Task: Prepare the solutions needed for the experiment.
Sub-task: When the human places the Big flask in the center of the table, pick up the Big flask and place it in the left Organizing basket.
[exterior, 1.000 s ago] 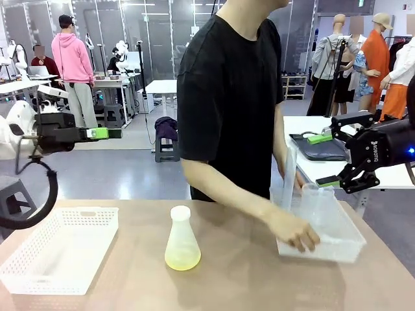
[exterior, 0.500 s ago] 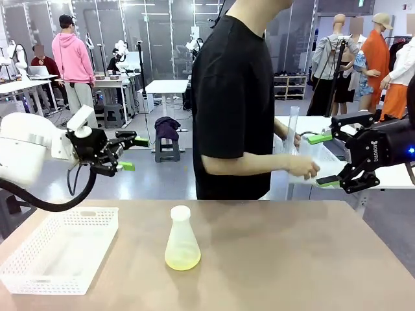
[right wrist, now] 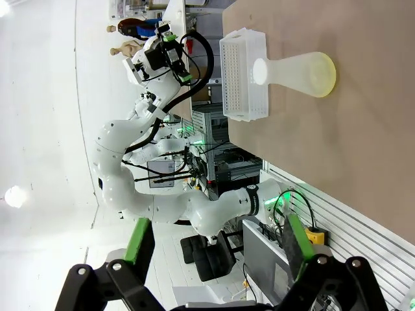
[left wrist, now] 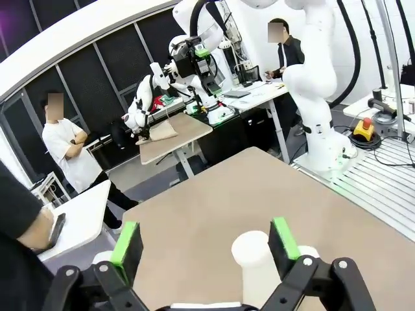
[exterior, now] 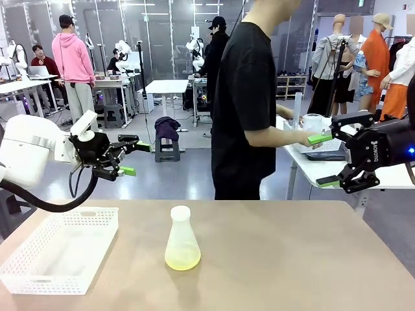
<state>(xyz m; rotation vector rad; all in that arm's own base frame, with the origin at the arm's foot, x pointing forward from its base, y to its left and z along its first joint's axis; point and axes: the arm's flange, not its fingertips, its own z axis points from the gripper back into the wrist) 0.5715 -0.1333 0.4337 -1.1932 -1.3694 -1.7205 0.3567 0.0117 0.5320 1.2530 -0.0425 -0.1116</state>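
Yellow-green solution (exterior: 182, 260) shallow in translucent flask (exterior: 181, 230), white basket (exterior: 45, 282) to its L, L fingers (exterior: 128, 172) & R fingers (exterior: 319, 138) apart

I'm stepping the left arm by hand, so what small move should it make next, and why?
Probably lower the left gripper and ease it right toward the neck of the flask. The gripper hangs open, up and left of the flask, which stands upright and untouched on the table with a shallow yellow liquid inside; the person is turned aside.
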